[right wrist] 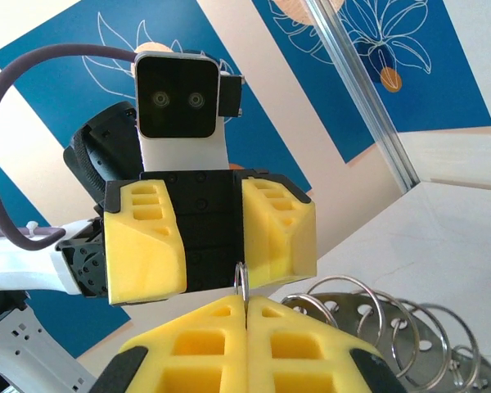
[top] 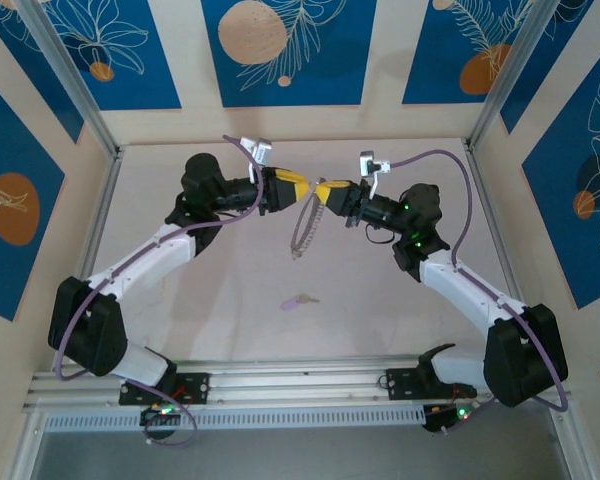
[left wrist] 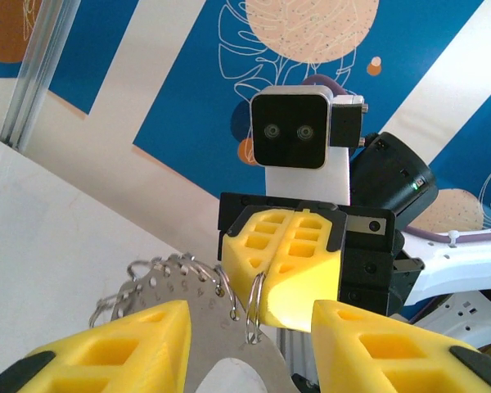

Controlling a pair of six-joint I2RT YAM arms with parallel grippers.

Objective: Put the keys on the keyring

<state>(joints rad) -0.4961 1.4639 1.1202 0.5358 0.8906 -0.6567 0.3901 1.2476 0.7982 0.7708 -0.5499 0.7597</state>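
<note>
The keyring [left wrist: 180, 286] is bare metal, dull brushed grey with shiny little wire loops. The right gripper [right wrist: 245, 304] is chunky matt yellow plastic, kinda grainy. The key [top: 300, 300] has a dull lilac head. The surface [top: 230, 290] looks smooth and matt.

- Two arms – the left arm [top: 145, 255] and the right arm [top: 470, 285].
- Two end effectors – the left end effector [top: 302, 190] and the right end effector [top: 322, 190], each with two yellow fingers, four in all.
- One keyring [top: 305, 235].
- Small silver loops [right wrist: 356, 281] on its rim: about five can be counted in the right wrist view, and probably many more, since they overlap.
- One key [top: 298, 300] on the single tabletop [top: 210, 300].
- Two purple cables, one per arm.
</note>
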